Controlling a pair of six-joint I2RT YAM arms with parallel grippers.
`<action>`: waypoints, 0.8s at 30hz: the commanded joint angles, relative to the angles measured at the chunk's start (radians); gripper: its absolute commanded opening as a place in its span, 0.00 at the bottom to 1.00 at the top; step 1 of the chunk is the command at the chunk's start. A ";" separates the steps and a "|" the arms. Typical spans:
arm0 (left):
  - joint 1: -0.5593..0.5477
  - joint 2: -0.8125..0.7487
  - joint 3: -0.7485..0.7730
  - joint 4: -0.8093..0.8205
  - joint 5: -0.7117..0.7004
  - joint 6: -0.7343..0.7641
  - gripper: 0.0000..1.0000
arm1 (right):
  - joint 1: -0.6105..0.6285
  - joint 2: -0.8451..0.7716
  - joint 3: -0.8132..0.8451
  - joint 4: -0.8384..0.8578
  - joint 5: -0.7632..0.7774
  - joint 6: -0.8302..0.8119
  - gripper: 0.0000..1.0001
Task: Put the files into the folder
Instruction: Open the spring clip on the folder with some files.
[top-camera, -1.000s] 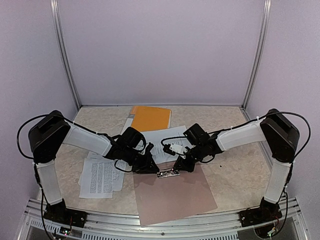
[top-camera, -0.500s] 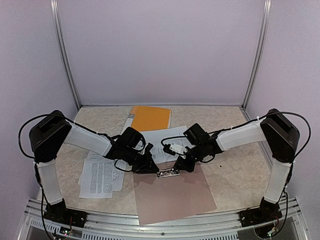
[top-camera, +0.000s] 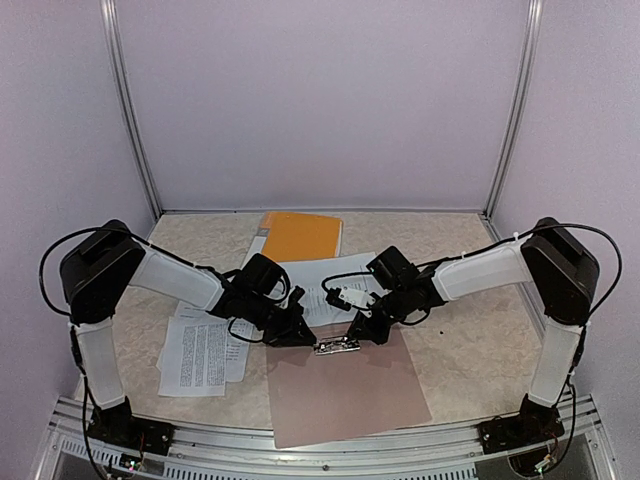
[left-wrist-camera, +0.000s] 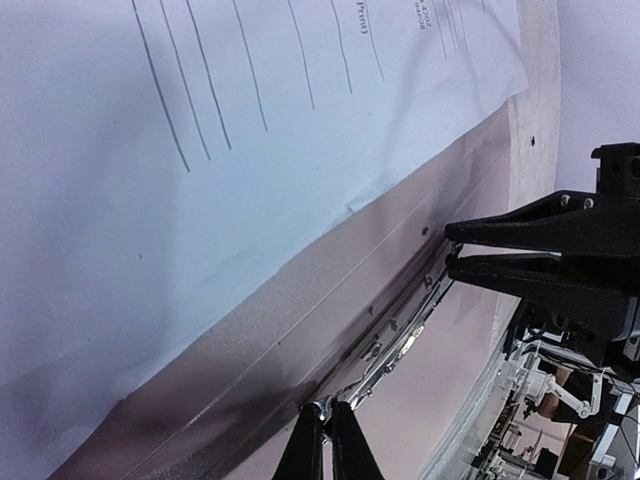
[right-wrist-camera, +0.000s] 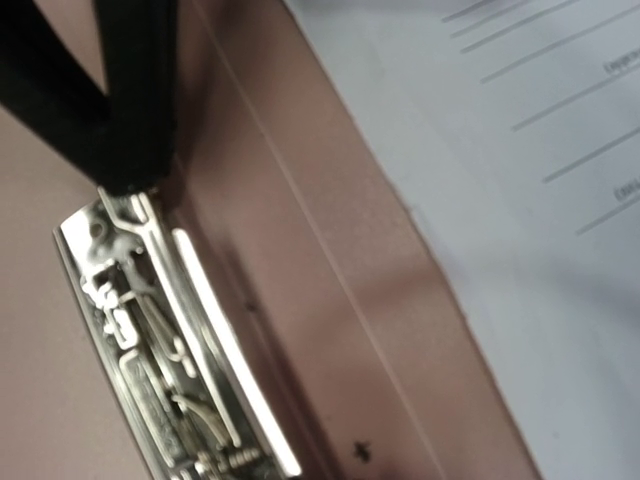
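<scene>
The taupe folder lies open at the front middle, with its metal clip at its far edge. My left gripper is shut on the clip's left end, as the left wrist view shows. My right gripper pinches the clip's right end, seen nearly closed in the left wrist view. Its own fingers show in the right wrist view, where the clip runs up to them. One file sheet lies just behind the folder. More files lie at the left.
An orange folder lies at the back middle, over a white sheet. The walls of the cell stand close on both sides and behind. The metal frame rail runs along the near edge.
</scene>
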 joint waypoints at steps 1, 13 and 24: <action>-0.009 0.046 0.014 -0.027 0.008 -0.004 0.02 | 0.011 0.062 -0.020 -0.073 0.066 0.002 0.05; -0.067 0.079 0.018 -0.158 -0.071 0.043 0.00 | 0.011 0.072 -0.021 -0.073 0.069 0.006 0.04; -0.081 0.092 -0.014 -0.162 -0.089 0.043 0.00 | 0.011 0.088 -0.016 -0.081 0.071 0.013 0.02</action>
